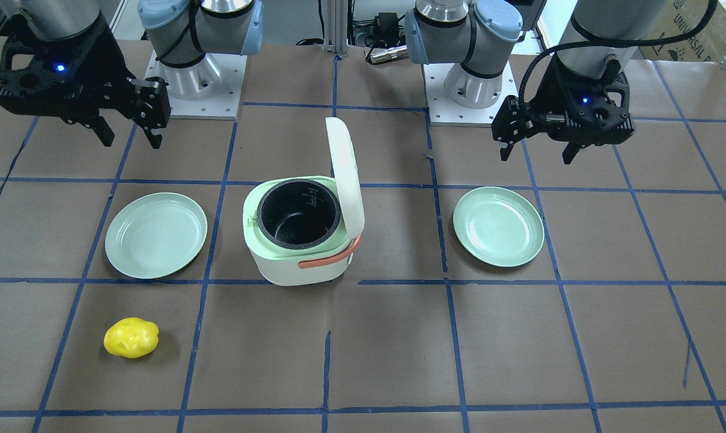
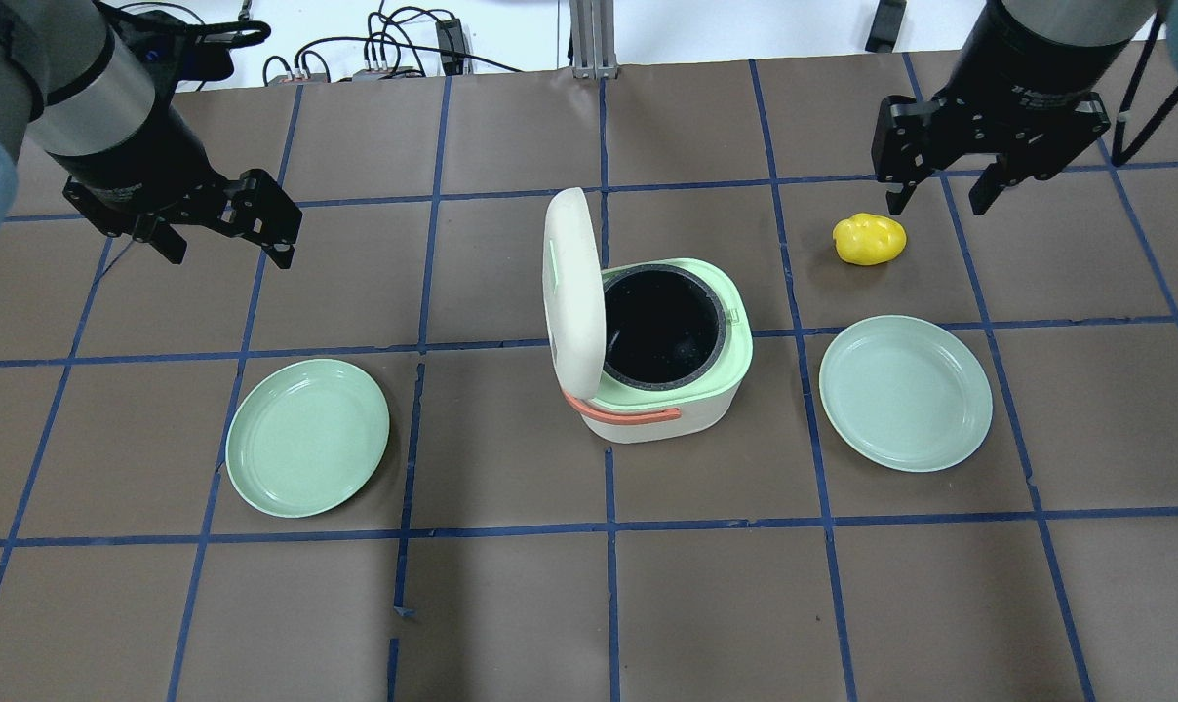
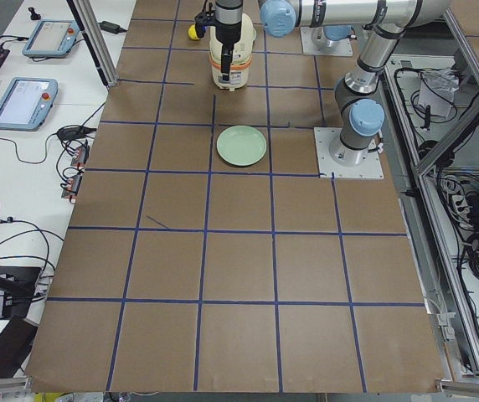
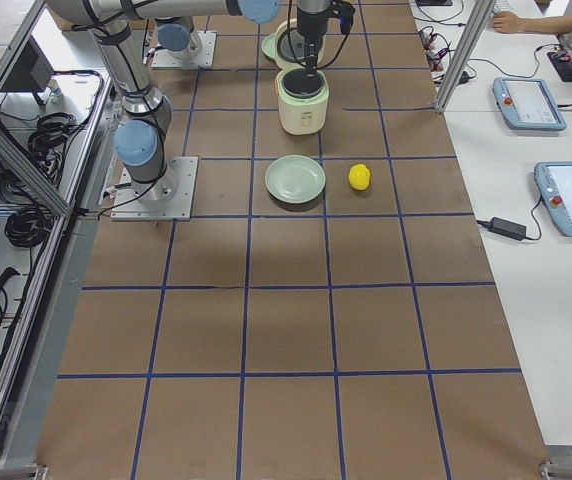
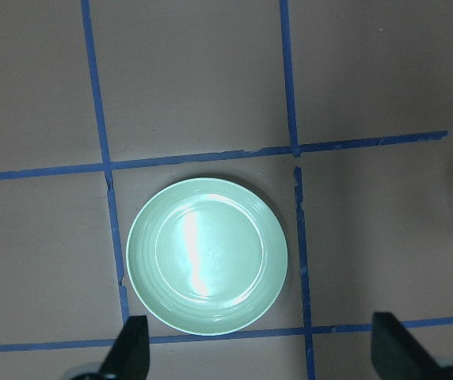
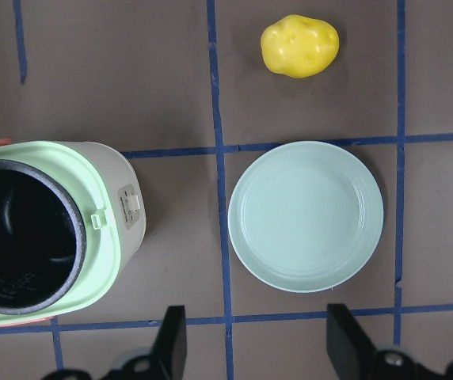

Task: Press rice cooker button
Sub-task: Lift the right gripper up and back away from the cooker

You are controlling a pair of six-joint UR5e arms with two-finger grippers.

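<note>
The pale green and white rice cooker [image 1: 291, 264] [image 2: 682, 414] stands mid-table with its lid [image 2: 571, 278] raised upright and the black pot empty. A small button panel [image 6: 129, 207] shows on its side toward the right arm, beside the front latch [image 6: 97, 220]. My left gripper [image 2: 223, 226] [image 1: 537, 151] is open and empty, above the table to the cooker's left. My right gripper [image 2: 940, 200] [image 1: 131, 139] is open and empty, high and to the cooker's right. In the wrist views both grippers [image 5: 262, 352] [image 6: 258, 340] have their jaws spread.
One green plate [image 2: 307, 436] [image 5: 207, 255] lies left of the cooker and another [image 2: 905, 392] [image 6: 306, 215] lies right of it. A yellow potato [image 2: 870, 239] [image 6: 299, 45] lies beyond the right plate, far below and off to the side of my right gripper. An orange handle [image 2: 623, 413] hangs at the cooker's near side.
</note>
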